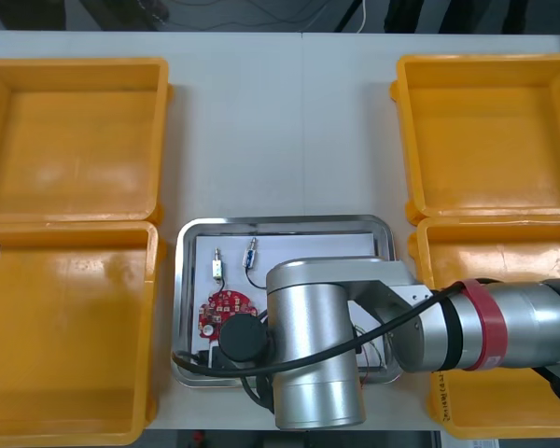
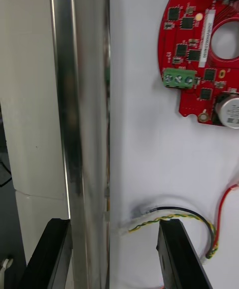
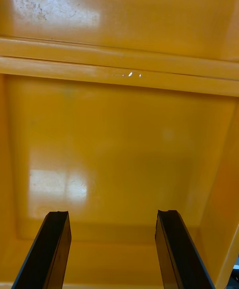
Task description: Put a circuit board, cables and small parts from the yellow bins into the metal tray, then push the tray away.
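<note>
Front view: the metal tray (image 1: 285,222), loaded with a circuit board (image 1: 226,308) and small metal parts (image 1: 217,264), lies under the right arm (image 1: 317,355). Right wrist view: the right gripper (image 2: 114,229) gapes empty astride the tray's rim, so push low and straight. Left wrist view: the left gripper (image 3: 112,216) hangs open, empty, over a yellow bin (image 3: 119,144).

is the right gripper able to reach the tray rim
Probably yes: right gripper stands open astride the tray rim, only a cable near its inner finger; left gripper hangs over a bin.
</note>
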You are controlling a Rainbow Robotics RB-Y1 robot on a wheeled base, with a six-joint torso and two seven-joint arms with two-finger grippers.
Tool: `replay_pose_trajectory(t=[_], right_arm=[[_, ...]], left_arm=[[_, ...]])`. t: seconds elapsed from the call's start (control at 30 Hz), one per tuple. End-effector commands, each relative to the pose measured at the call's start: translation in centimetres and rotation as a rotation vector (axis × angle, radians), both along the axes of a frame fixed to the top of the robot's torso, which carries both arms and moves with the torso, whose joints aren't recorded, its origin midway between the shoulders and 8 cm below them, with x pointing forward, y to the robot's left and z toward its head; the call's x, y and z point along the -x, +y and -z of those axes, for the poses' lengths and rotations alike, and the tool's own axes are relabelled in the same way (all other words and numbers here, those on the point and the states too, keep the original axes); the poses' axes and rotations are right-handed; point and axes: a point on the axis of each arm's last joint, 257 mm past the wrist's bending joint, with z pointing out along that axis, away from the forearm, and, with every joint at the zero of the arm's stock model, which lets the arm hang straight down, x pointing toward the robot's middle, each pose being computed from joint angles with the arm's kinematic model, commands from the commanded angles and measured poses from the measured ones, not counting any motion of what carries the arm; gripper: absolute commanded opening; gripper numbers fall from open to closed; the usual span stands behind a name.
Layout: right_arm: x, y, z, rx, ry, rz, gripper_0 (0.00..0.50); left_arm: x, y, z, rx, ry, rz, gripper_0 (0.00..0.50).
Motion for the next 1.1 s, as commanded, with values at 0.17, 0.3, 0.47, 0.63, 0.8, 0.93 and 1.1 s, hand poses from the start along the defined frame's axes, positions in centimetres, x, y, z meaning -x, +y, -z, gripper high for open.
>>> replay_pose_trajectory(t=[0.17, 0.3, 0.47, 0.63, 0.8, 0.93, 1.1], right_arm=[[2.8, 1.9, 1.5, -0.044, 0.031, -0.026, 0.500], [3.3, 2.0, 1.9, -0.052, 0.041, -0.018, 0.500], [3.1, 2.0, 2.2, -0.060, 0.018, -0.008, 0.500], [2.9, 2.1, 2.9, -0.056, 0.016, 0.012, 0.500], [2.6, 2.4, 3.1, -0.059, 0.004, 0.019, 0.500], [2.7, 2.5, 3.1, -0.061, 0.007, 0.024, 0.500], [2.2, 2.4, 3.4, -0.056, -0.042, 0.012, 0.500]], left_arm=[[0.3, 1.6, -1.5, -0.105, -0.020, 0.062, 0.500], [0.3, 1.6, -1.5, -0.105, -0.020, 0.062, 0.500], [0.3, 1.6, -1.5, -0.105, -0.020, 0.062, 0.500], [0.3, 1.6, -1.5, -0.105, -0.020, 0.062, 0.500], [0.3, 1.6, -1.5, -0.105, -0.020, 0.062, 0.500], [0.3, 1.6, -1.5, -0.105, -0.020, 0.062, 0.500], [0.3, 1.6, -1.5, -0.105, -0.020, 0.062, 0.500]])
